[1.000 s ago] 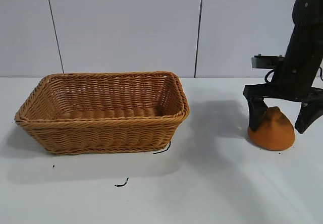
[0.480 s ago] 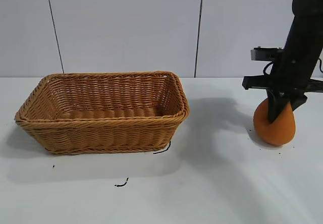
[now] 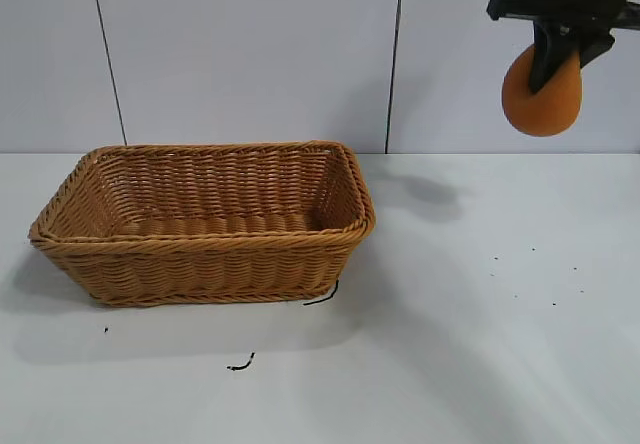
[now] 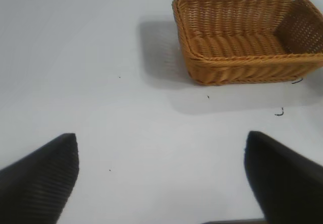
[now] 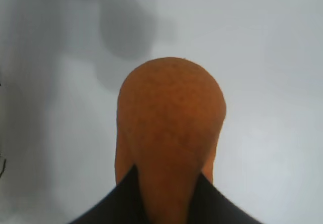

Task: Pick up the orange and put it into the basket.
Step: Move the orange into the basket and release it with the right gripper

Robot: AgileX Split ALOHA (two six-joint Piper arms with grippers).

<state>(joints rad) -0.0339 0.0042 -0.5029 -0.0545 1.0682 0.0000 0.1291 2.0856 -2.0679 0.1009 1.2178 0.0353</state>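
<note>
My right gripper (image 3: 556, 59) is shut on the orange (image 3: 540, 99), a matte dull-orange fruit, and holds it high above the table at the upper right of the exterior view. In the right wrist view the orange (image 5: 170, 128) fills the middle, pinched at its narrow end between the black fingers (image 5: 116, 204). The tan wicker basket (image 3: 205, 259) stands on the table at the left, well apart from the orange. It also shows in the left wrist view (image 4: 242, 70). My left gripper (image 4: 161, 176) is open and empty over bare table, away from the basket.
The white table (image 3: 470, 344) carries a short black thread (image 3: 240, 365) in front of the basket and another one (image 3: 322, 295) at its front right corner. A few dark specks (image 3: 520, 264) lie where the orange stood. A white panelled wall stands behind.
My right gripper closed on the orange and lifted it from the table's right side to high above it. The basket has not moved.
</note>
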